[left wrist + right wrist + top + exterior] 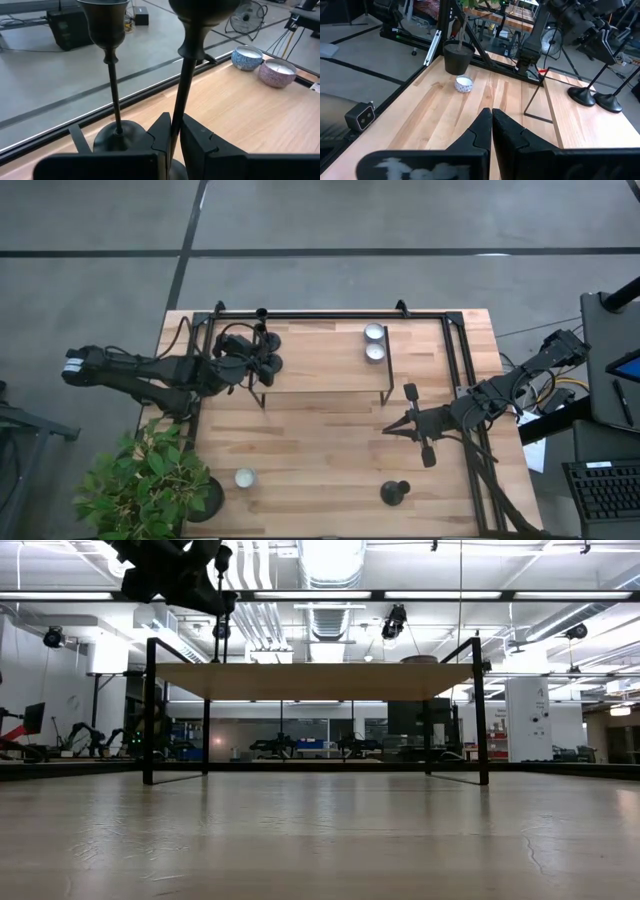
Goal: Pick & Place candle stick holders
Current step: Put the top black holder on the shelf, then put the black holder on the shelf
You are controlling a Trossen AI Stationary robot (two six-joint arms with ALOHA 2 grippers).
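Observation:
Two black candle stick holders stand on the left part of a raised wooden shelf [320,370]. My left gripper [258,367] is shut on the nearer one [270,365]. The other [112,75] stands on its round base just beyond it. Two whitish cups [374,332] [375,351] sit on the shelf's right part. A third cup [244,477] sits on the table at the near left. A third black holder [394,493] stands at the near right. My right gripper [388,429] is shut and empty over the table's right half. My left gripper pinches the holder's narrow stem [176,117], around the middle, between its two fingers. The fingers come level from the table's left and lie across the stem. The holder is upright, and its base [582,95] seems to rest on the shelf.
A black plant pot with a green plant [150,485] stands at the table's near left corner, beside the lone cup [463,84]. The shelf's black frame legs [388,395] stand on the table. Bare wood lies between the shelf and the near edge.

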